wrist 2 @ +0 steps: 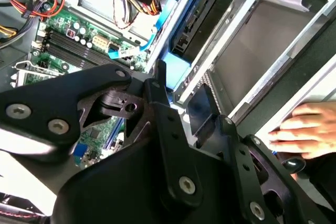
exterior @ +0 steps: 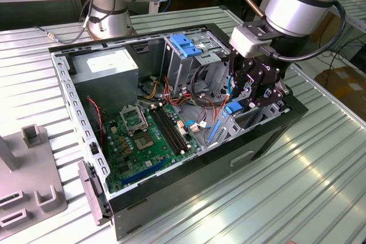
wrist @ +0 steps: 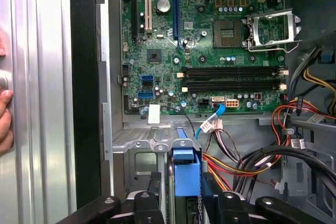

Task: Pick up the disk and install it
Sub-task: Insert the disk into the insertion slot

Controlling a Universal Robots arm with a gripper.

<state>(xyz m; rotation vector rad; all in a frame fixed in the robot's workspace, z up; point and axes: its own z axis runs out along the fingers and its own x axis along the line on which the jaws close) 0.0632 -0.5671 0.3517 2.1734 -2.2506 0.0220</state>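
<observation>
Fitting the disk (wrist: 187, 170) into the computer case (exterior: 189, 190).
Holds the disk edge-on, tool (wrist: 182, 195) closed on its blue-railed sides, probably to drop it straight into the drive bay (wrist: 140, 153) at the case's corner on the exterior view's right, beside the cables (wrist: 247, 162).

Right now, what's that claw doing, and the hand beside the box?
Gripper: part open above the disk, inside the computer case.
Person's hand: lying on the table; grip cannot be told.
</observation>
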